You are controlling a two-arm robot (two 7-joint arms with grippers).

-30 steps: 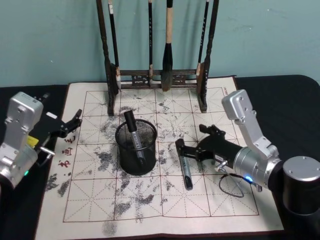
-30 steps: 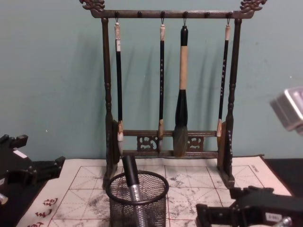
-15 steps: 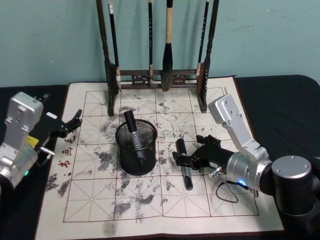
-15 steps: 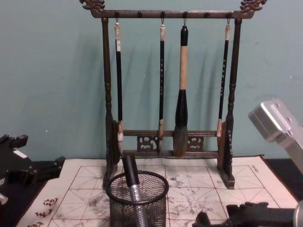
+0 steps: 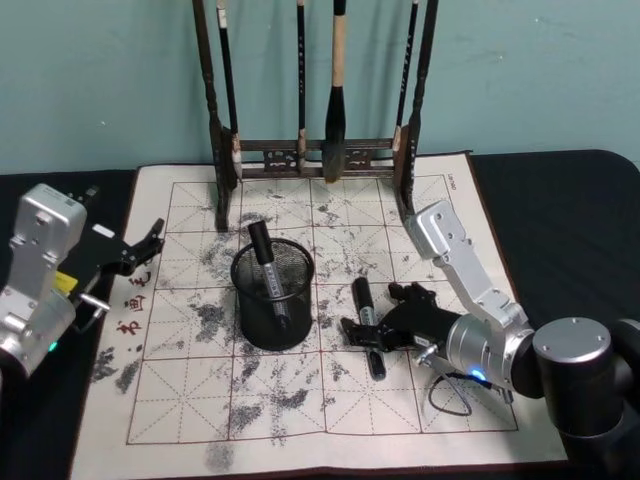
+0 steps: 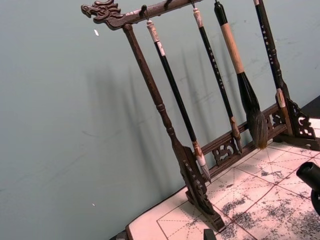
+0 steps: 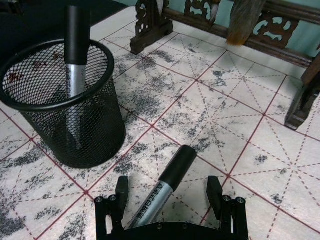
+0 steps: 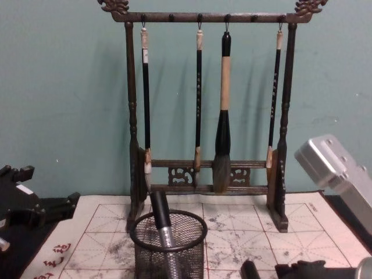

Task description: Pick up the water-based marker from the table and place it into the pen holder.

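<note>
The right gripper's fingers are standing apart, one on each side of the water-based marker, and in the right wrist view neither is touching it. The right gripper is sitting low over the silver barrel, probably so that closing will clamp the straight part and not the rounded black cap. The marker is lying flat on the mat, its cap pointing towards the rack, just beside the pen holder on the robot's right. The holder is standing upright with its mouth open to the top, and a second marker is already leaning inside it, cap up, against the rim. That leaves room at the other side, so I judge the grasp as the step in hand, with lift and drop yet to come.

The left gripper is resting parked at the mat's left edge, fingers apart and holding nothing.

The mat is a pale cloth ruled in red squares and smudged with grey ink, lying on a black counter. Behind it a dark wooden brush rack is holding four hanging brushes against a plain teal wall.
</note>
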